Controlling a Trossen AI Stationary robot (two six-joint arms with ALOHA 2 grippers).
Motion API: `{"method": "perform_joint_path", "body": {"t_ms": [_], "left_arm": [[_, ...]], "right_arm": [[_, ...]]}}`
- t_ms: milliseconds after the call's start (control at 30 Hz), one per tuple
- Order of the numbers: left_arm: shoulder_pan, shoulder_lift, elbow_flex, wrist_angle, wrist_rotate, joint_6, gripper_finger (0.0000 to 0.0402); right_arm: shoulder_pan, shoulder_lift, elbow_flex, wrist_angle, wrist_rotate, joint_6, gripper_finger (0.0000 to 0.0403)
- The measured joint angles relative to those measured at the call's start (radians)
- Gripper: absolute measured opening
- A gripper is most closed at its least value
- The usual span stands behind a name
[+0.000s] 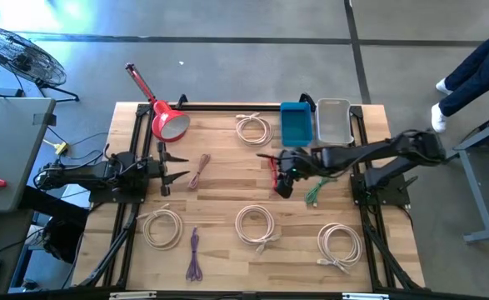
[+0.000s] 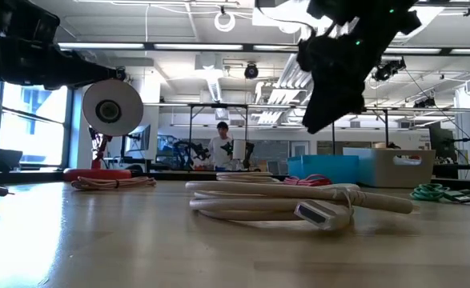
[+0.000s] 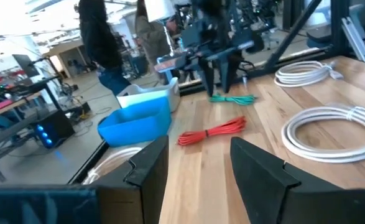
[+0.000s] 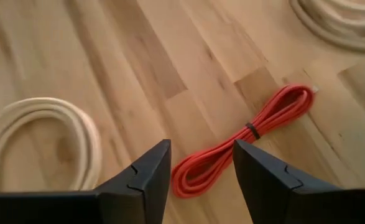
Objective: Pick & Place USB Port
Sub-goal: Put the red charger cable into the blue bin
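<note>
A red cable bundle [image 1: 271,165], tied with a dark band, lies flat on the wooden table near its middle. My right gripper [image 1: 282,185] hangs open above it. In the right wrist view the red cable bundle [image 4: 244,146] shows just past the gap of the right gripper [image 4: 201,168]. The low view shows the right gripper [image 2: 335,76] well above the table. My left gripper [image 1: 171,167] waits open at the left side; the left wrist view has the left gripper [image 3: 198,162] facing the red cable [image 3: 213,132].
A blue bin [image 1: 296,123] and a grey bin [image 1: 333,119] stand at the far edge. A green cable [image 1: 315,193] lies right of the red one. Several cream coils [image 1: 255,223], a brown cable [image 1: 198,171], a purple cable [image 1: 194,254] and a red lamp [image 1: 167,121] are spread about.
</note>
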Motion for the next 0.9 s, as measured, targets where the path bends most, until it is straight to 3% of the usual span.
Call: {"method": "perform_joint_path", "body": {"t_ms": [400, 900], "left_arm": [[0.000, 0.000, 0.000, -0.002, 0.028, 0.000, 0.0167], [0.000, 0.000, 0.000, -0.004, 0.039, 0.004, 0.0167]], "right_arm": [[-0.090, 0.176, 0.042, -0.013, -0.066, 0.028, 0.0168], [-0.102, 0.267, 0.044, 0.011, -0.069, 0.028, 0.0168]]}}
